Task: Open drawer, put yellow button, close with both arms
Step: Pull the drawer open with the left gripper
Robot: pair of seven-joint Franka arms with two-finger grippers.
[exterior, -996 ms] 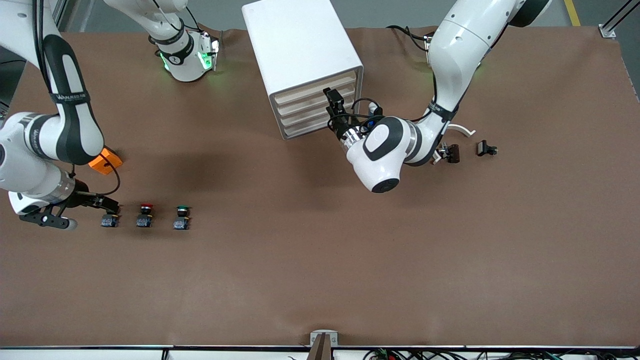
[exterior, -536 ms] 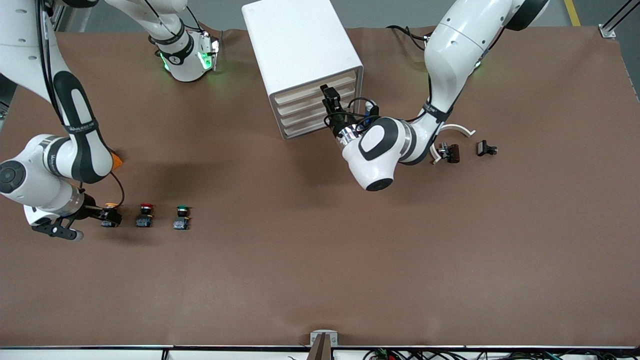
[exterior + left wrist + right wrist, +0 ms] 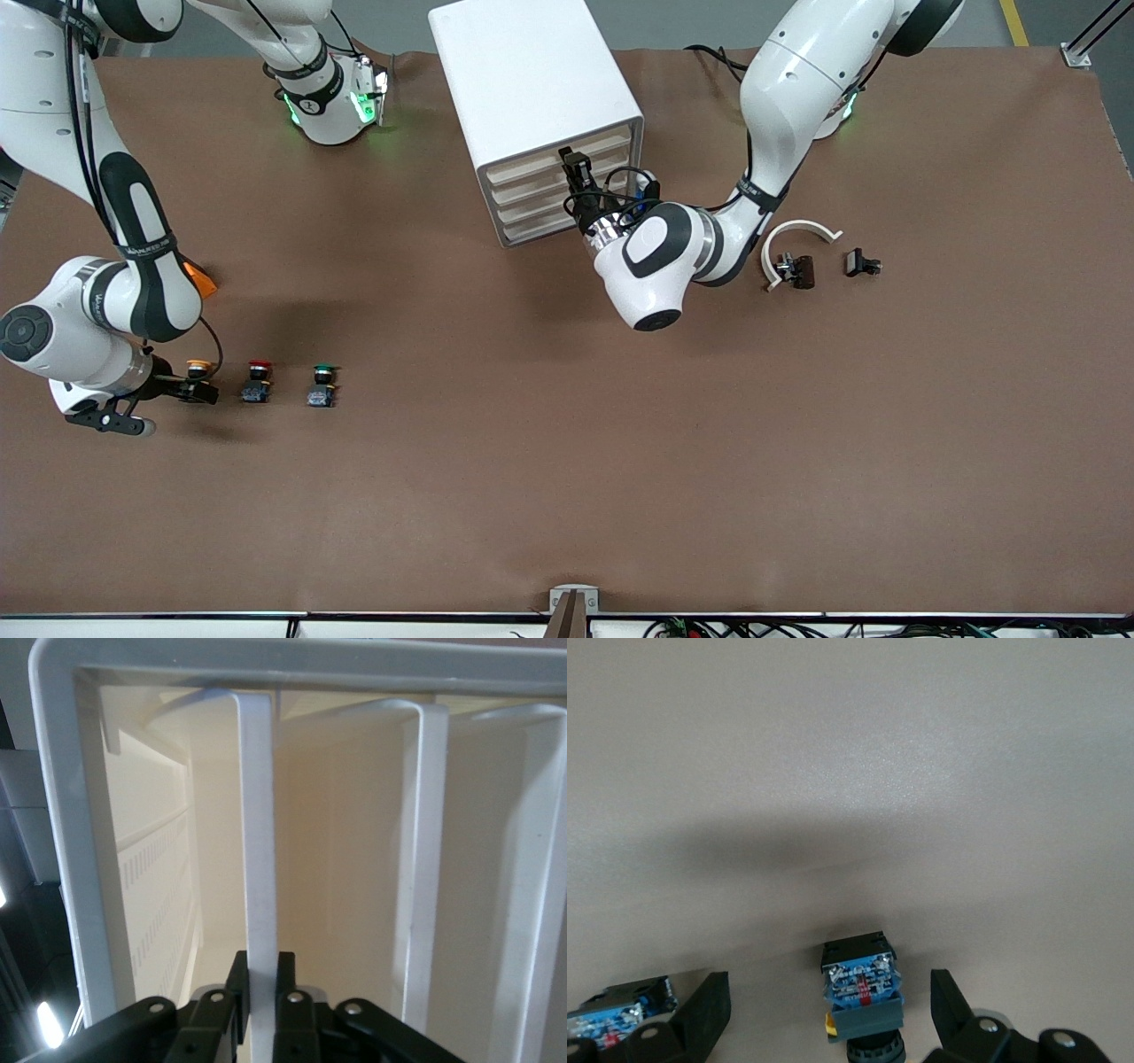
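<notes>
1. Since a second ago the left gripper (image 3: 574, 164) has moved up the cabinet (image 3: 532, 80) front to the uppermost drawer (image 3: 567, 158) and its jaws have clamped down; the right gripper (image 3: 197, 391) has come down from above until its jaws stand around the yellow button (image 3: 198, 366).
2. In the left wrist view, the left gripper's (image 3: 260, 992) jaws are clenched on a thin white vertical lip of the drawer (image 3: 260, 815), one black finger (image 3: 236, 979) pressed on each face of it.
3. All four cream-fronted drawers sit flush in the white cabinet, which stands toward the robots' bases in the middle of the tabletop.
4. In the right wrist view, the right gripper's (image 3: 830, 1014) jaws are spread wide, one finger (image 3: 704, 1014) on each flank of the yellow button (image 3: 862, 988). Bare gaps show between both fingers and its blue base, so nothing is grasped.
5. That button stands on the tabletop at the right arm's end, first in a row with the red-capped button (image 3: 258, 381) beside it and the green-capped button (image 3: 323, 385) next along, each standing apart.
6. An orange block (image 3: 200, 280) peeks out from under the right arm, farther from the front camera than the buttons.
7. Toward the left arm's end lie a curved white piece (image 3: 797, 236) and two small dark parts (image 3: 862, 262).
</notes>
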